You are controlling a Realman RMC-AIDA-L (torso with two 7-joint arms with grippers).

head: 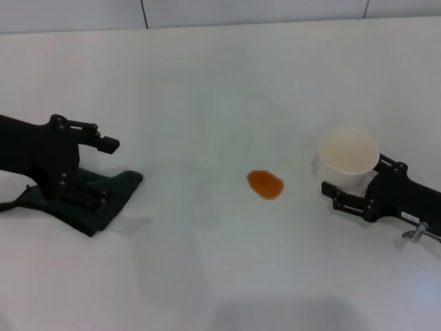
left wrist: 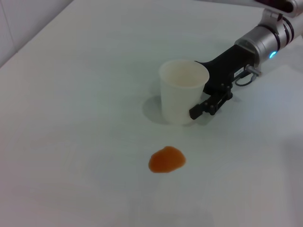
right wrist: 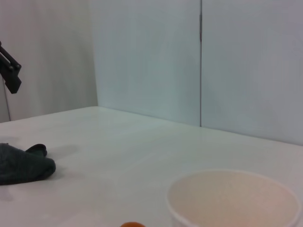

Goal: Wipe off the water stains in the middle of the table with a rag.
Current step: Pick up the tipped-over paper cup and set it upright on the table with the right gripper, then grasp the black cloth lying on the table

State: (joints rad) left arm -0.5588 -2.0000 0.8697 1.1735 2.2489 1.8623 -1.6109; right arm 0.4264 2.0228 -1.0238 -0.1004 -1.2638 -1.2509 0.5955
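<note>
**Orange spill in mid-surface, rag under the left gripper, cup at the right**

The small glossy orange water stain (head: pixel 265 184), an oval translucent blob, lies near the middle of the large plain white matte surface (head: pixel 207 89). It sits apart from everything else, between the two arms and somewhat nearer the cup.

On the robot's left, the soft dark green-black rag (head: pixel 103 196) lies crumpled flat on the surface, well apart from the stain. The black left gripper (head: pixel 96 172) is over it: one finger reaches forward above the cloth, the other is lower, over the folds. The fingers are spread, and whether the lower one touches the rag or presses it cannot be told.

On the robot's right, the white paper cup (head: pixel 348 162) stands upright and looks empty, near the stain but not touching it. The black right gripper (head: pixel 351 183) sits at the cup, its fingers set on either side of the wall; in the left wrist view one finger (left wrist: pixel 208 106) lies against the cup's side, so the cup appears grasped.
</note>
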